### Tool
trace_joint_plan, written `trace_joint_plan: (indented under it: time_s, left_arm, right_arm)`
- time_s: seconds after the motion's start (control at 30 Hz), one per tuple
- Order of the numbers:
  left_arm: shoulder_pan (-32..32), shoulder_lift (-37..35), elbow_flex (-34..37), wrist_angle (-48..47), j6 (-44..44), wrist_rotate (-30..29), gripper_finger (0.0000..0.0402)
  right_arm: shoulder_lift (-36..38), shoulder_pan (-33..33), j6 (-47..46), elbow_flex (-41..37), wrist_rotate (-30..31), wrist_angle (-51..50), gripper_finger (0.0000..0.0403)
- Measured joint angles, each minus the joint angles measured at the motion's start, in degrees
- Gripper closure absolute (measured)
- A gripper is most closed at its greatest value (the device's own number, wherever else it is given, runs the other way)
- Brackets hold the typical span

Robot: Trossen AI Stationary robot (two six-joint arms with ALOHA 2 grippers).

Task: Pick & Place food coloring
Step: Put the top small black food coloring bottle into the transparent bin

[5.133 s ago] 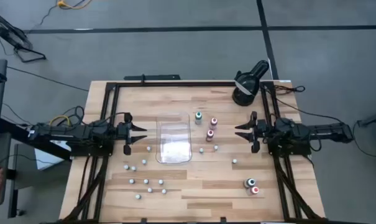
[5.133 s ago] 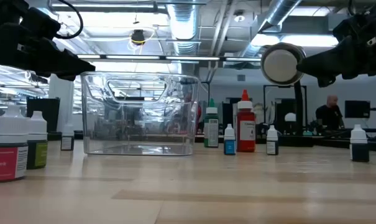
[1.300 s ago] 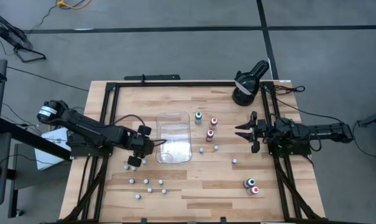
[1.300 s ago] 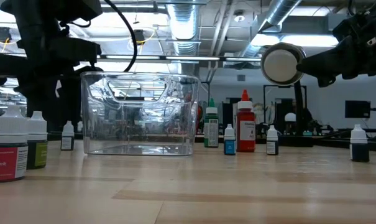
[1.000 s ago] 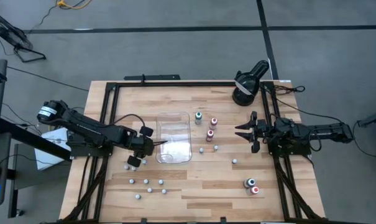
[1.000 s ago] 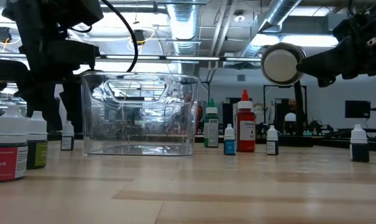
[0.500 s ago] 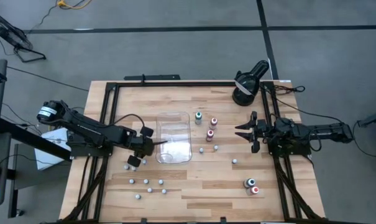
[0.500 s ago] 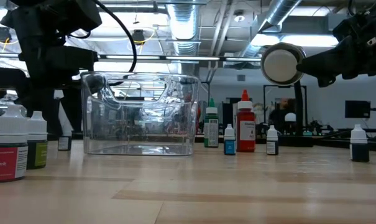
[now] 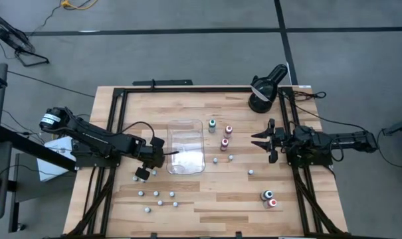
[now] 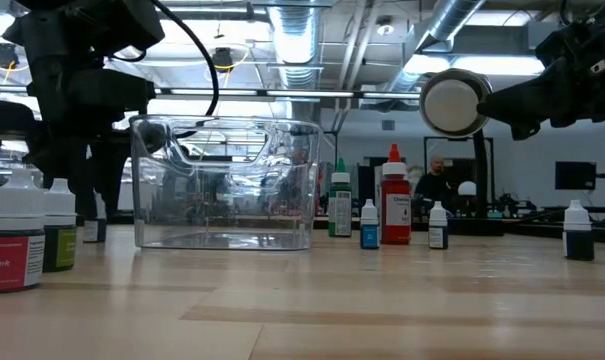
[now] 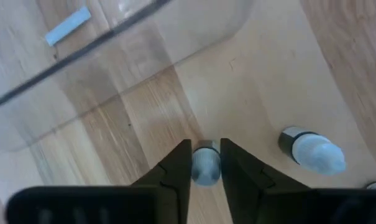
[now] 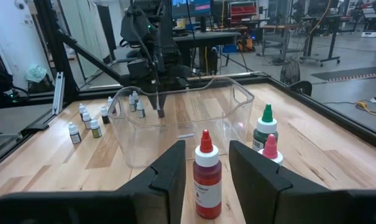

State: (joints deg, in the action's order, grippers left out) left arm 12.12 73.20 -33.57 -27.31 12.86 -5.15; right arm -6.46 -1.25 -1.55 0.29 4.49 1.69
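Note:
The food coloring is several tiny bottles scattered over the wooden table (image 9: 207, 199). Most stand near the left front (image 9: 157, 196), and a few taller ones stand right of the clear tray (image 9: 186, 123). My left gripper (image 9: 142, 174) points steeply down just left of the tray's near corner and is shut on one white-capped bottle (image 11: 205, 169). A second small bottle (image 11: 312, 151) stands close beside it. My right gripper (image 9: 260, 141) waits open and level at the table's right side, touching nothing. My left gripper pinches the small bottle's white cap (image 11: 205, 163) between its two fingers (image 11: 181, 158), one on each side. The fingers come from above, slanting down. In the low view the bottle's lower body (image 10: 94, 231) shows below the fingers, down at the table top.
A black round lamp (image 9: 264, 89) stands at the far right corner. Taller green, pink and red bottles (image 9: 224, 136) stand between the tray and my right gripper, and two more (image 9: 269, 197) stand near the right front. A person (image 10: 434, 180) shows in the room behind.
In the low view my left gripper's fingers have come down around the small bottle left of the tray, and its white cap, plain a second ago, is now hidden between them. The bottle has shifted slightly along the table. My right arm has kept still.

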Motion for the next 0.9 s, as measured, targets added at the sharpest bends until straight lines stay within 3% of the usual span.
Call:
trace_joint_plan:
  time_s: [0.1, 0.47, 0.9]
  left_arm:
    - [0.0, 0.0, -0.1, 0.1, -1.6, 0.0, 0.0363]
    - [0.0, -2.1, -0.3, -1.9, -11.2, -0.1, 0.0356]
    - [0.0, -15.8, -4.2, -12.4, -23.5, -0.6, 0.0356]
  right_arm:
    - [0.0, 0.0, 0.0, 0.0, 0.0, 0.0, 0.029]
    - [0.0, 0.0, 0.0, 0.0, 0.0, 0.0, 0.029]
    - [0.0, 0.0, 0.0, 0.0, 0.0, 0.0, 0.029]
